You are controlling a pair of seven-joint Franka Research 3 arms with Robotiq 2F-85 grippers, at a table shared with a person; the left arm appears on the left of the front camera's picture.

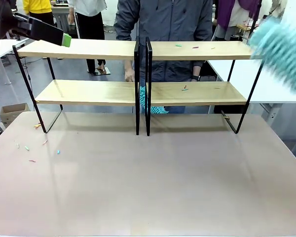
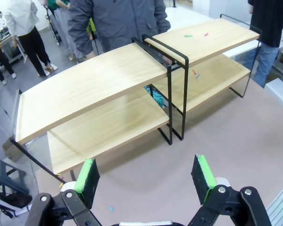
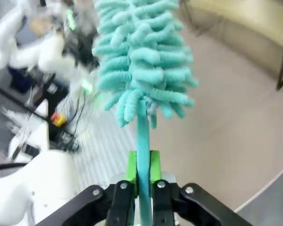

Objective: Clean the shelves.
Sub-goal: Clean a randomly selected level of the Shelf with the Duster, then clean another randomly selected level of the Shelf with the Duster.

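The shelves are two black-framed racks with light-wood boards, the left shelf (image 1: 84,49) and the right shelf (image 1: 197,49), side by side across the far part of the table. Small coloured scraps (image 1: 178,45) lie on the right shelf's boards. My left gripper (image 1: 64,39) hovers at the left end of the left shelf's top board; in the left wrist view it (image 2: 146,176) is open and empty above the shelves (image 2: 99,84). My right gripper (image 3: 142,165) is shut on the handle of a fluffy teal duster (image 3: 141,56). The duster's head (image 1: 282,49) is blurred beside the right shelf's upper right end.
A person (image 1: 163,24) stands right behind the shelves, hands low behind the boards. A second teal fluffy thing (image 1: 149,101) hangs behind the middle posts. Coloured scraps (image 1: 27,147) dot the pinkish table (image 1: 153,187) at the left. A white table (image 1: 246,79) stands behind on the right.
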